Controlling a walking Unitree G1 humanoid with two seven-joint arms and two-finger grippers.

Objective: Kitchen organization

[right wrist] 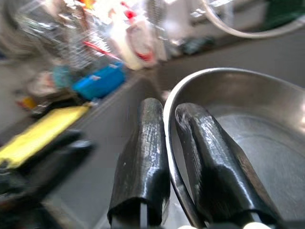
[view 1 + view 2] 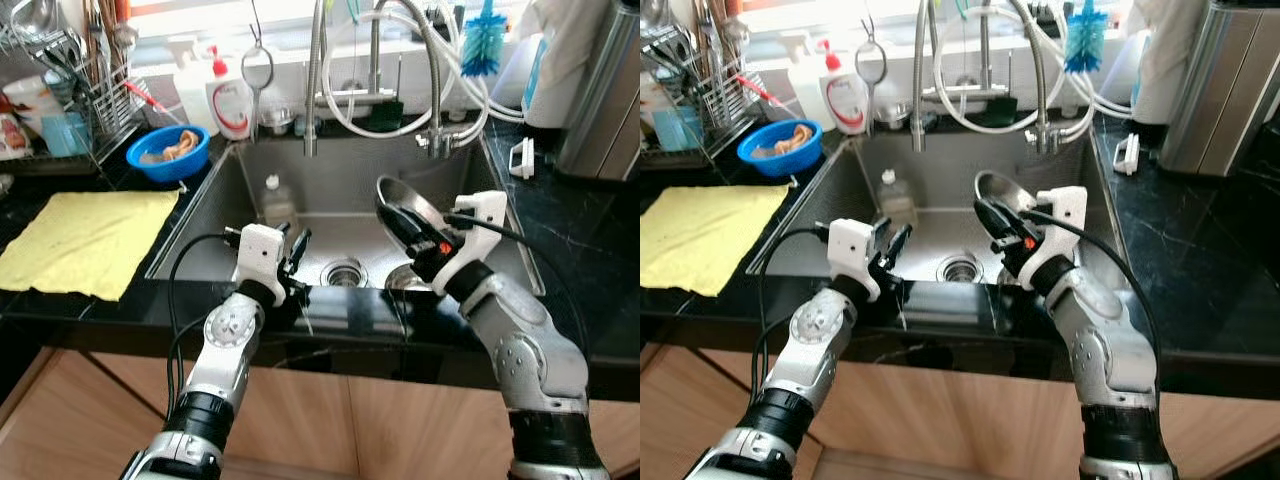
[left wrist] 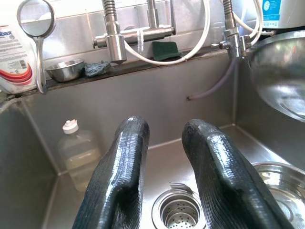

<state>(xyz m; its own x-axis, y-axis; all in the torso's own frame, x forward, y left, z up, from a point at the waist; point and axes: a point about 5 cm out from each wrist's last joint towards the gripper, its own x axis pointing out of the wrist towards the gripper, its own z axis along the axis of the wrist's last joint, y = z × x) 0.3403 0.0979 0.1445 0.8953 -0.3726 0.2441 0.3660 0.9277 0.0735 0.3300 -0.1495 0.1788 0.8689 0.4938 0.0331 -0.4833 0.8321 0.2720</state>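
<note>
right pincer [image 2: 398, 218] gripping steel bowl [image 2: 415, 205] rim

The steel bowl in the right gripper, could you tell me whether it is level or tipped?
Tipped: the right gripper pinches the steel bowl by its rim, holding it on edge above the sink.

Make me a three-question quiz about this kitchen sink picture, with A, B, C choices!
1. Where is the clear bottle?
A. inside the sink
B. on the yellow cloth
C. in the blue bowl

2. What colour is the cloth on the counter?
A. red
B. yellow
C. green

3. What is the right claw doing?
A. hanging empty
B. holding a sponge
C. pinching the rim of a steel bowl

Answers: 1 A, the bottle stands on the floor of the sink near its back left corner. 2 B, the cloth is plainly yellow. 3 C, one finger sits on each side of the bowl's rim.
</note>
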